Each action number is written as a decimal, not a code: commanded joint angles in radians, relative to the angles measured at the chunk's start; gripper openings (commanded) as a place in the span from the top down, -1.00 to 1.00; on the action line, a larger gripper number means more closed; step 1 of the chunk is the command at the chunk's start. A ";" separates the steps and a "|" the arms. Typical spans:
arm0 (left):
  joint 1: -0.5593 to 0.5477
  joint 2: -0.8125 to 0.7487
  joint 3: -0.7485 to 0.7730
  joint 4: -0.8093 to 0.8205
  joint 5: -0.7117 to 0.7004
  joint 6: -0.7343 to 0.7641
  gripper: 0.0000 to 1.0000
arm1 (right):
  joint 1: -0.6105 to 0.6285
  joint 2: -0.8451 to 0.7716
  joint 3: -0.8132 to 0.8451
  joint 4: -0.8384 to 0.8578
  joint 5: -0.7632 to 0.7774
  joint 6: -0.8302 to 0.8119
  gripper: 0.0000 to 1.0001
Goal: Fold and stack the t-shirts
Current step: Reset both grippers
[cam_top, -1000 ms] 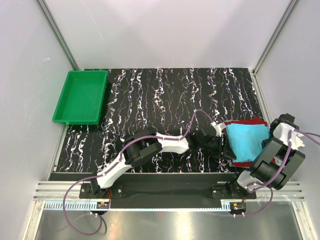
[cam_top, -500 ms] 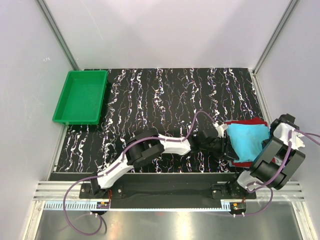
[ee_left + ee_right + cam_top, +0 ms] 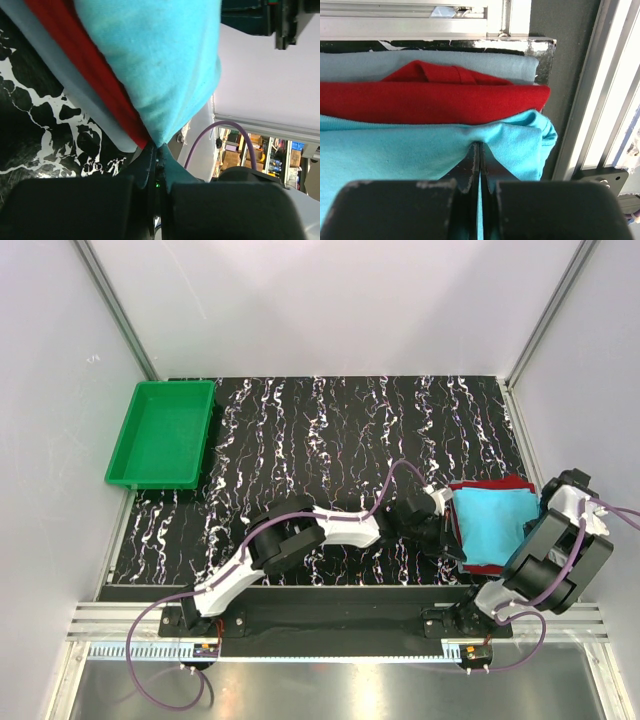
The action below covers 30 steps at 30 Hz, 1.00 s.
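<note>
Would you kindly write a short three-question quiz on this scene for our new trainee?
1. True or false: the green tray holds a folded shirt.
2. What lies directly beneath the turquoise t-shirt? A) the red t-shirt B) a yellow towel C) bare table
3. Fill in: the left gripper and the right gripper are each shut on the ____ t-shirt.
Key: 1 false; 2 A; 3 turquoise.
</note>
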<state>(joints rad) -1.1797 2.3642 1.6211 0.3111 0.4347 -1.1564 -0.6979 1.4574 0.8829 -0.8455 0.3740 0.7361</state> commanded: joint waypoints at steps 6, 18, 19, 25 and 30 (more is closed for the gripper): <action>0.000 0.003 0.016 -0.023 0.035 0.009 1.00 | -0.018 0.031 0.014 0.063 0.060 -0.049 1.00; 0.034 -0.219 -0.068 -0.204 0.104 0.294 0.21 | -0.012 -0.064 0.283 -0.171 0.010 -0.089 0.64; 0.041 -0.276 -0.090 -0.201 0.120 0.319 0.21 | -0.005 -0.080 0.290 -0.179 -0.019 -0.089 0.60; 0.119 -0.538 -0.283 -0.263 0.163 0.474 0.18 | 0.171 -0.178 0.333 -0.176 -0.202 -0.122 0.57; 0.219 -0.899 -0.512 -0.348 0.171 0.581 0.09 | 0.403 -0.224 0.378 -0.081 -0.600 -0.133 0.56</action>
<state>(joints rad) -1.0069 1.6371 1.1954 0.0154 0.5678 -0.6960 -0.3916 1.2835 1.2140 -0.9833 0.0914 0.6174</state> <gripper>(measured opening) 0.447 0.213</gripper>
